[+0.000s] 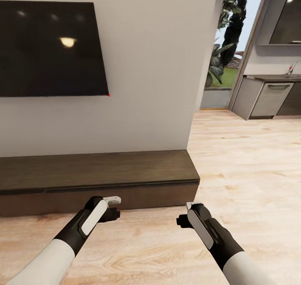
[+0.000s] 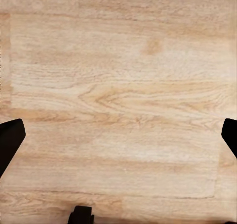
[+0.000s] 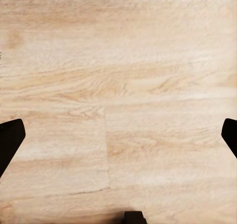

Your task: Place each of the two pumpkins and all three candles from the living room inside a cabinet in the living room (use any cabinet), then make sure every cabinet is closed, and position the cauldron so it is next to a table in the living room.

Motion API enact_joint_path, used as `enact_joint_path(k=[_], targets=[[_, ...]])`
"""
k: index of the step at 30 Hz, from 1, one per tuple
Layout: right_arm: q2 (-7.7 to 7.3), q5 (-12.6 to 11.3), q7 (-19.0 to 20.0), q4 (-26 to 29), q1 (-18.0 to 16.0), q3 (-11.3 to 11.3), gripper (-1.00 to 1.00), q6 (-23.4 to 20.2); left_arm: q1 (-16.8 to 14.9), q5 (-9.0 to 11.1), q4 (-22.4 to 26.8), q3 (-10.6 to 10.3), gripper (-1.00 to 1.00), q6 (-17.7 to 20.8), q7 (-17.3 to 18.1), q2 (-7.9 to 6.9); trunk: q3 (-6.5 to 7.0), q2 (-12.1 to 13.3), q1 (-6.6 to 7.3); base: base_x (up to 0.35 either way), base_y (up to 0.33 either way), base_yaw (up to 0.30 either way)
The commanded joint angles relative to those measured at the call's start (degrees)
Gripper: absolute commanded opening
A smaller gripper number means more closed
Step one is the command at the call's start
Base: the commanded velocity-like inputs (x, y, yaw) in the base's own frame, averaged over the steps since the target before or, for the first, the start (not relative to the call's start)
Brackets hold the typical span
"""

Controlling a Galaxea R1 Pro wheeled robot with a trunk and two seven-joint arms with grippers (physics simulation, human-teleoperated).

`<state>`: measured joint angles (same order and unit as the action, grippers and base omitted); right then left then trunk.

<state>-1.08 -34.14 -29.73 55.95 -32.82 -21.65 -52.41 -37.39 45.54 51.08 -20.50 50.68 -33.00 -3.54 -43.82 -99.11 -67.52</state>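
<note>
Two grippers — left gripper [image 1: 112,214] at 7 o'clock, right gripper [image 1: 182,221] at 5 o'clock — hang low with fingers [image 2: 10,137] spread and empty over the wood floor [image 1: 251,163], seemingly readied before the shut cabinet [image 1: 100,178] at 8 o'clock.

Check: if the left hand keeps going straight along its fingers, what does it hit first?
The wooden floor. The left hand points straight down at bare planks, its fingers spread wide with nothing between them. How far off the floor is cannot be judged.
</note>
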Motion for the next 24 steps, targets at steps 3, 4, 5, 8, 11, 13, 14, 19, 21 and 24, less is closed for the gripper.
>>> enact_joint_path(k=[3,4,5,8,11,13,14,19,21,24], targets=[[-0.07,-0.58,-0.59,0.07,-0.05,-0.22,1.0,-0.08,-0.05,0.57,0.07,-0.24,1.0,0.03,-0.58,-0.07,0.49,1.19,0.67,0.0,0.0,-0.002],[-0.07,-0.61,-0.59,0.07,-0.05,-0.19,1.0,-0.07,-0.05,0.55,0.07,-0.24,1.0,0.03,-0.58,-0.07,0.67,1.59,0.89,0.0,0.0,-0.001],[-0.07,-0.63,-0.59,0.06,-0.05,-0.19,1.0,-0.07,-0.05,0.54,0.07,-0.24,1.0,0.03,-0.58,-0.07,0.85,1.99,1.11,0.0,0.0,0.0],[-0.07,-0.4,-0.65,0.09,-0.05,-0.18,1.0,-0.04,-0.05,0.52,0.07,-0.24,1.0,0.03,-0.58,-0.07,1.39,3.2,1.77,0.0,0.0,0.0],[-0.07,-0.24,-0.67,0.11,-0.05,-0.16,1.0,0.01,-0.05,0.52,0.07,-0.24,1.0,0.03,-0.58,-0.07,1.93,4.4,2.43,0.0,0.0,0.0],[-0.07,-0.01,-0.73,0.17,-0.05,-0.15,1.0,0.02,-0.05,0.52,0.07,-0.27,1.0,0.03,-0.58,-0.07,2.28,5.2,2.87,0.0,0.0,0.0],[-0.07,0.07,-0.78,0.18,-0.05,-0.15,1.0,0.03,-0.05,0.52,0.07,-0.29,1.0,0.03,-0.58,-0.07,2.46,5.6,3.08,0.0,0.0,0.0],[-0.12,0.21,-1.0,0.42,-0.05,-0.19,1.0,0.38,-0.05,0.52,0.07,-0.31,1.0,0.03,-0.58,-0.07,3.36,7.61,4.18,0.0,0.0,-0.003],[-0.09,0.21,-1.02,0.45,-0.05,-0.22,1.0,0.43,-0.05,0.52,0.07,-0.3,1.0,0.03,-0.58,-0.1,3.72,8.41,4.62,0.0,0.0,-0.001],[-0.12,0.22,-0.94,0.47,-0.05,-0.23,1.0,0.46,-0.05,0.48,0.07,-0.31,1.0,0.03,-0.58,-0.14,4.26,9.61,5.28,0.0,0.0,0.0]])
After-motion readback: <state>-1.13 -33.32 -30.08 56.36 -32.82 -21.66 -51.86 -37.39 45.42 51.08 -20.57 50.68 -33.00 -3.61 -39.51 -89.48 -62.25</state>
